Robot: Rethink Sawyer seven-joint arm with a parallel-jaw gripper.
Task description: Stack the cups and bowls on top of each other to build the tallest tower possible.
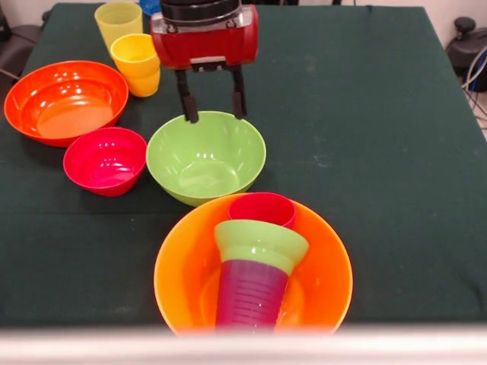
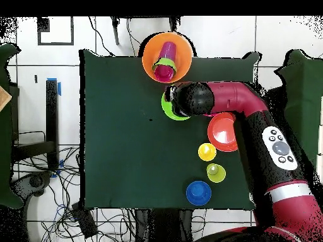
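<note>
The tower lies tipped over in the large yellow-orange bowl (image 1: 323,277) at the table's near edge: the purple ribbed cup (image 1: 249,293), the small green bowl (image 1: 261,243) on it, and the red-pink cup (image 1: 262,209) at the far end. It also shows in the overhead view (image 2: 166,58). My gripper (image 1: 213,110) is open and empty, with its two black fingers (image 1: 186,99) hanging at the far rim of the large green bowl (image 1: 205,156). In the overhead view the arm hides most of that green bowl (image 2: 168,114).
The wide orange-red bowl (image 1: 65,99) (image 2: 222,132) and the small red-pink bowl (image 1: 105,160) sit left of the green bowl. The yellow-orange cup (image 1: 135,65) (image 2: 207,152), pale yellow cup (image 1: 118,21) (image 2: 216,172) and small blue bowl (image 2: 199,192) stand farther back.
</note>
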